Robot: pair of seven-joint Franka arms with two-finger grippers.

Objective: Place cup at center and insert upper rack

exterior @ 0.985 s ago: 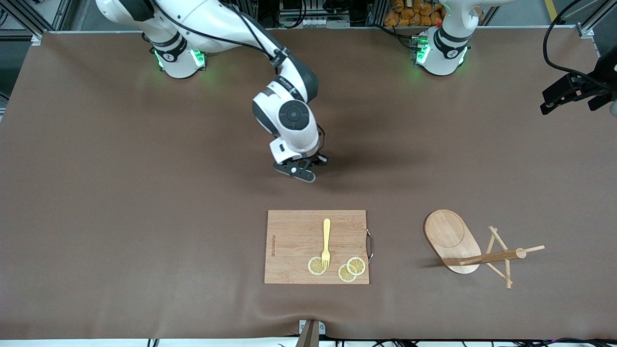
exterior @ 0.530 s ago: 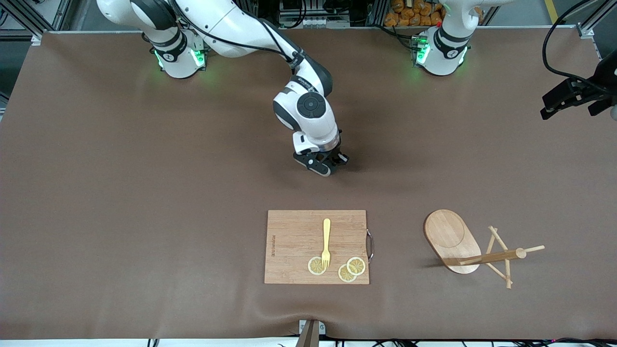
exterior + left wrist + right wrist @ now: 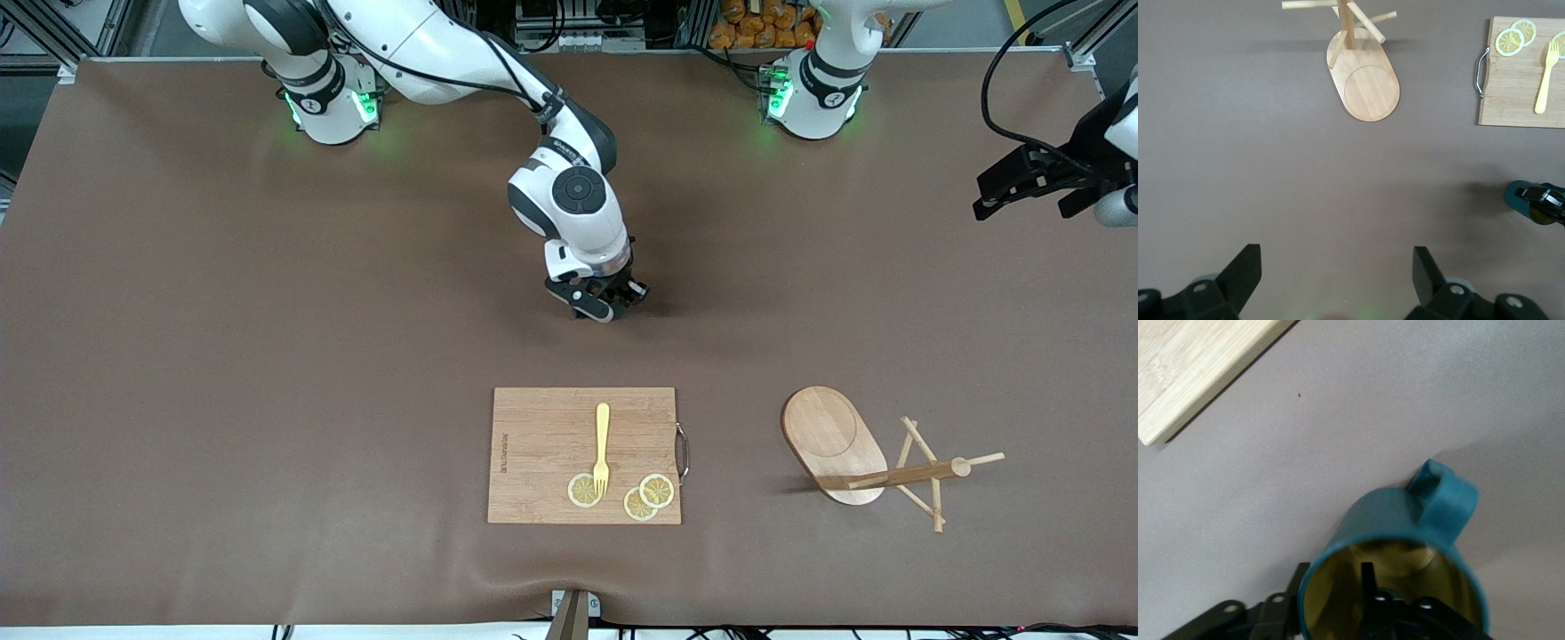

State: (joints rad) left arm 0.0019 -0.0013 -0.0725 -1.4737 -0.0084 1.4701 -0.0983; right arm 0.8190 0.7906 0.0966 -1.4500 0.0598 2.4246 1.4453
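Front view puts my right gripper (image 3: 613,302) at table centre, one finger inside the cup (image 3: 1395,570), grip unclear; my wide-open left gripper (image 3: 1338,277) waits, upper rack (image 3: 853,453) untouched.

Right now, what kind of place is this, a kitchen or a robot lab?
Probably a robot lab set up like a kitchen: two white robot arms bolted to a brown table, metal frames around it, and kitchen props, a cutting board, a mug tree and a teal cup.

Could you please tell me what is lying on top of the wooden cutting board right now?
On the cutting board lie a yellow fork and three lemon slices. The fork's prongs rest on one slice, covering part of it. Nothing shows what is beneath the board.
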